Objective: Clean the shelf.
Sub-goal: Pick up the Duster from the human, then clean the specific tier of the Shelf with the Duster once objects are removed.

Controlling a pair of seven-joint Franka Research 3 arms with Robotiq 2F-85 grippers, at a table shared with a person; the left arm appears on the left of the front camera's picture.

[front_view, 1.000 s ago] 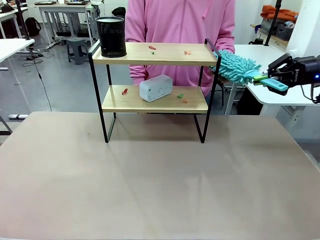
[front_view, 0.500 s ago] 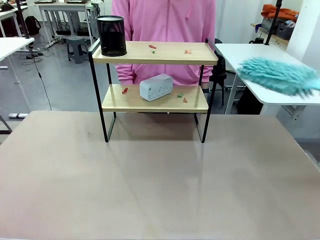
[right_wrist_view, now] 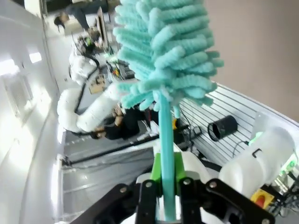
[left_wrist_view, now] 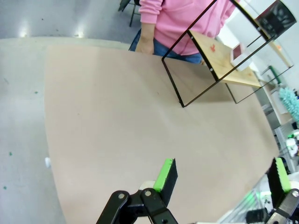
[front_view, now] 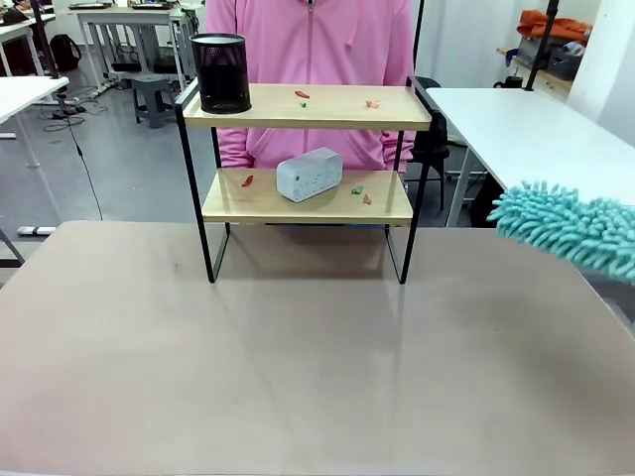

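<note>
Gripping a thin teal handle, the right gripper has its jaws pressed tight on the stem of the duster, and the fluffy teal head stands up beyond the fingertips. From the front, that head hangs at the table's right edge, above the surface and well apart from the shelf.

The left gripper is spread wide with nothing between its green pads, and it hovers above the table, whose brown top is bare in the near and middle parts.

Farther back, the shelf stands upright on the far middle of the table, its four black legs on the surface.
- Top board: a black mesh cup at the left end; small scraps lie toward the middle and right, one red, one green and one orange.
- Lower board: a white box near the middle, turned slightly askew; a red scrap lies to its left, and a green and an orange one to its right.

Just behind the shelf stands a person in a pink zip top, close to the far table edge. One hand hangs by that edge, touching nothing on the shelf.
</note>
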